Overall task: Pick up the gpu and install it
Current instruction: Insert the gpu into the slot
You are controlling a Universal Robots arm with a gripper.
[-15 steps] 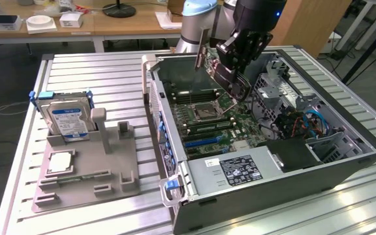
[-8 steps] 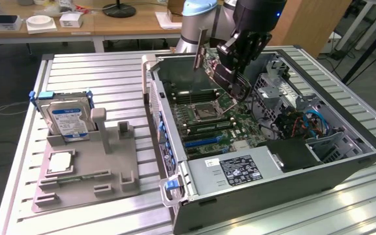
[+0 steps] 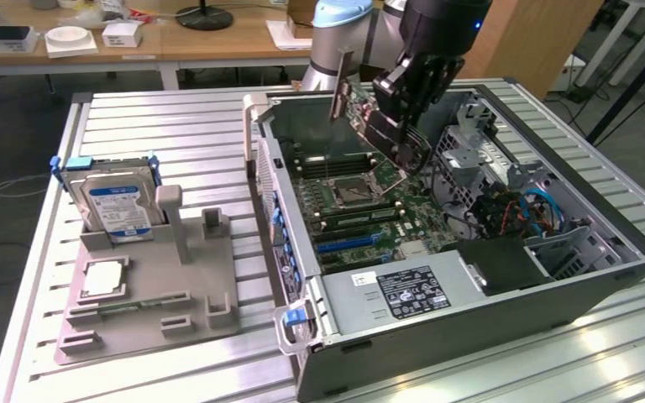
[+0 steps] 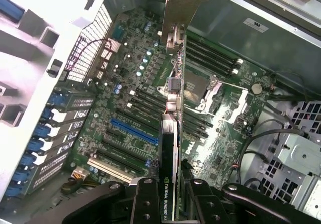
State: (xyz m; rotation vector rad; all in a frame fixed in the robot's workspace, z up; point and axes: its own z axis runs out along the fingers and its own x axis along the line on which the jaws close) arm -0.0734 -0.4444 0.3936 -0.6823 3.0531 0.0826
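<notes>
Left on the worktop (image 3: 177,117): hard drive (image 3: 115,206) parked in its fixture. Centre: my fingers (image 3: 403,94) are mostly closed, clamped on the gpu (image 3: 385,134), which hangs tilted over the motherboard (image 3: 351,197) in the open case. Risk: the tilt misses the 1 blue slot (image 4: 134,130) and gouges the board. Right: the card could snag the blue cables (image 3: 536,210).

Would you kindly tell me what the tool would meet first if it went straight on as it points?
Probably the motherboard: the tool holds the gpu above it, so the card would touch first, near the black slots beside the blue slot; depth is unclear.
</notes>
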